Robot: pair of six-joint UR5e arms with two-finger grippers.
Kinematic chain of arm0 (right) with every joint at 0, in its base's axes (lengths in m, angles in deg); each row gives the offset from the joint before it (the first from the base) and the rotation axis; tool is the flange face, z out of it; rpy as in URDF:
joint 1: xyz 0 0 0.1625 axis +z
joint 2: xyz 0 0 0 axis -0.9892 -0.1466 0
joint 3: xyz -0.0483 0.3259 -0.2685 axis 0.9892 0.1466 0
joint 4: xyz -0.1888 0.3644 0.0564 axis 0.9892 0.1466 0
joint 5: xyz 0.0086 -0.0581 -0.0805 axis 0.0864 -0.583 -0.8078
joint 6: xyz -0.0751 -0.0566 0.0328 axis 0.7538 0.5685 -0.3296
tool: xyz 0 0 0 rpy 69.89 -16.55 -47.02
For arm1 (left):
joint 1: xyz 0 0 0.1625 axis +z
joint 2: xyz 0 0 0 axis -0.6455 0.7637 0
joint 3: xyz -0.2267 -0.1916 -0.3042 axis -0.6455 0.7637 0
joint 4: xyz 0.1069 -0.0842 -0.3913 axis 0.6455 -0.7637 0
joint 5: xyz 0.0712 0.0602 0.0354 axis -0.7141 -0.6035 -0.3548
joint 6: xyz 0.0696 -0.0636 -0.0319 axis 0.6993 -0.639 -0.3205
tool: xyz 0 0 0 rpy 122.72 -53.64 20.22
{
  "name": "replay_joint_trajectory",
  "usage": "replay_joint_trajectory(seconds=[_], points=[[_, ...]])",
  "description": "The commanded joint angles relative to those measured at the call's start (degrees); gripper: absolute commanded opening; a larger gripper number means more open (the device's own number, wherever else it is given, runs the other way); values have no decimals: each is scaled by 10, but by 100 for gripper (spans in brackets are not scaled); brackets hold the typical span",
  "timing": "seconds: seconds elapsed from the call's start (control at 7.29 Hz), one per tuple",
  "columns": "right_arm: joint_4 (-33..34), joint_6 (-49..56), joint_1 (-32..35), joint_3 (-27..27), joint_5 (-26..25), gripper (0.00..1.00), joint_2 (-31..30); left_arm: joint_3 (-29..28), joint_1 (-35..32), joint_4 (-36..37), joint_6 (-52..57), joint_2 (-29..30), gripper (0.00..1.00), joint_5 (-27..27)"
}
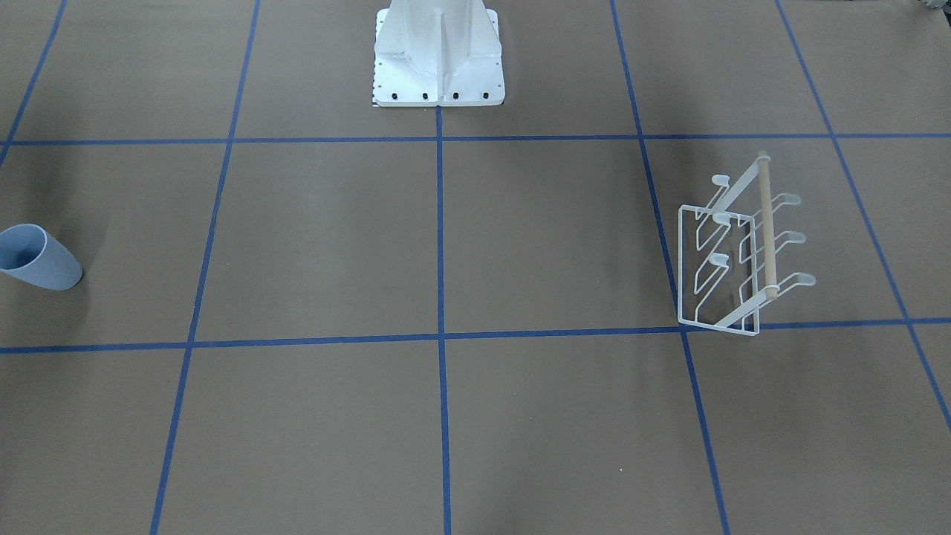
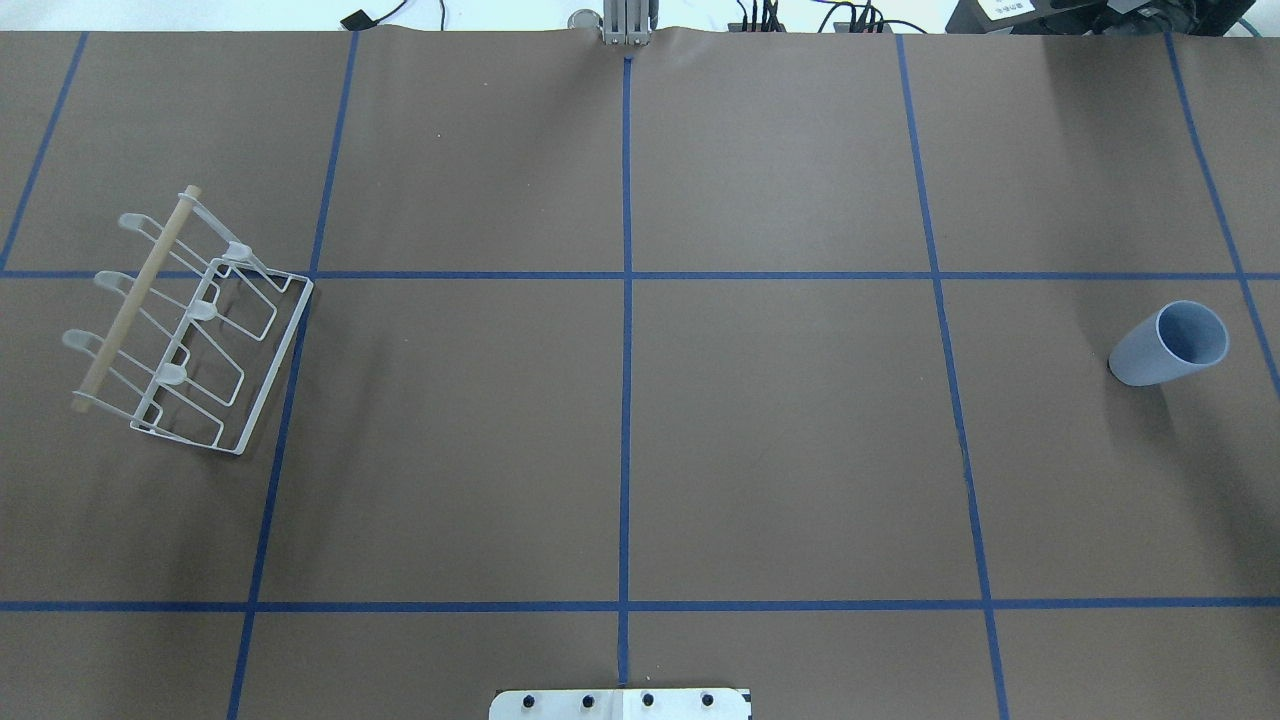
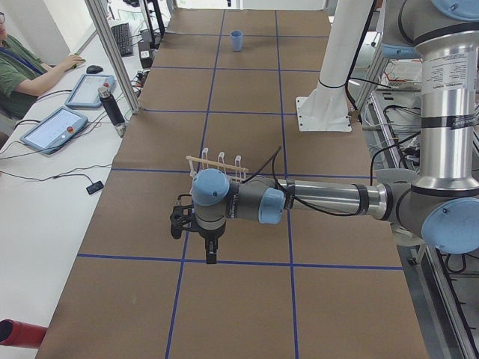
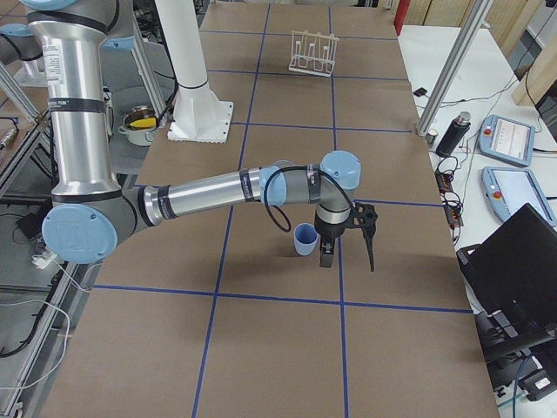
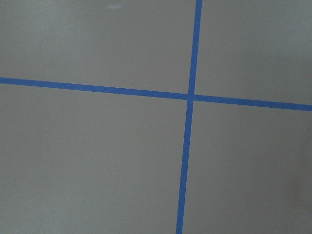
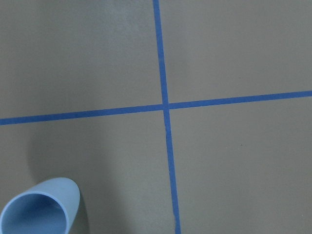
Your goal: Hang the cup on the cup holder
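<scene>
Small light blue tapered plastic cup [image 2: 1170,345], no handle, stands upright, mouth up, close to the right edge of the brown worktop [image 2: 780,450], about mid-depth. White wire cup holder [image 2: 190,320] with angled round-tipped prongs [image 2: 203,310] and a light wooden dowel [image 2: 134,298] on top sits near the left edge, so the two are well apart, at opposite ends. Right gripper [image 4: 350,255] hangs just beside the cup, not on it as far as I can judge; its wrist view has the cup in the bottom-left corner. Left gripper [image 3: 196,239] hovers near the cup holder. Both show only in the side views; the right pincer is open, but I can't tell if the left one is open or closed. Cup not picked yet; step in hand reads as the approach to it. Handling guess: light, stiff, thin-walled, smooth, so slippery, and the taper could let it squirt out of a hard pinch. No handle, so it likely goes mouth-down over a prong. I'd pinch across the outside at mid-body or lower, mouth left free, moderate force. Empty cup will tip if nudged.
</scene>
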Motion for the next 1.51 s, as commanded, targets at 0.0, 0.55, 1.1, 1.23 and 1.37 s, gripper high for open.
replay_joint_trajectory(seconds=[0.0,0.55,1.1,1.23,1.37], points=[[-38,-20,-49,21,7,100,11,6,4,-4,4,-1,98,1],[-39,-16,-102,62,13,100,73,6,4,-5,4,5,98,2],[-37,17,-117,74,15,100,50,7,4,-5,3,5,98,4],[-37,34,-120,75,15,100,43,7,4,-5,3,5,98,4],[-37,39,-124,73,16,100,33,7,4,-5,3,4,98,4]])
